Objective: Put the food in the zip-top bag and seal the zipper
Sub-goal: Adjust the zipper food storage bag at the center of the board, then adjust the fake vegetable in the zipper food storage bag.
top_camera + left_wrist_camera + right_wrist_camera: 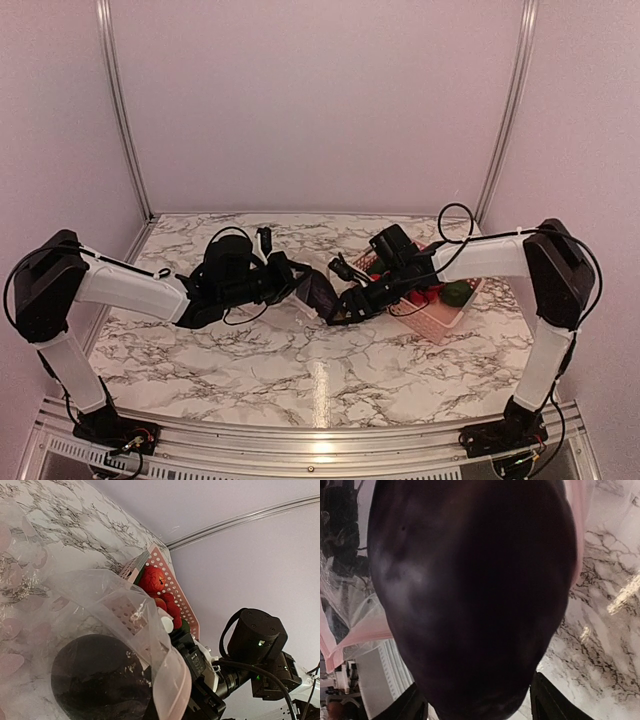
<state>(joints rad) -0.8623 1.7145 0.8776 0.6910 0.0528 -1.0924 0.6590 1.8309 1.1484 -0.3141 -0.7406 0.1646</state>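
Observation:
The dark purple eggplant (320,293) hangs between my two grippers, inside the mouth of the clear zip-top bag (100,595). It fills the right wrist view (470,580) and shows through the plastic as a dark mass (100,680). My right gripper (477,705) stands open, its fingers on either side of the eggplant's end, with a light gap on the right. My left gripper (298,280) is shut on the bag's edge and holds it up. The zipper (172,680) curls as a pale strip along the mouth. More food lies in the basket: a red fruit (152,579), a red ball cluster (172,607) and a green piece (458,292).
The pink perforated basket (440,318) sits on the marble table right of centre, just behind my right wrist. Pale walls with metal corner rails (125,130) close off the back and both sides.

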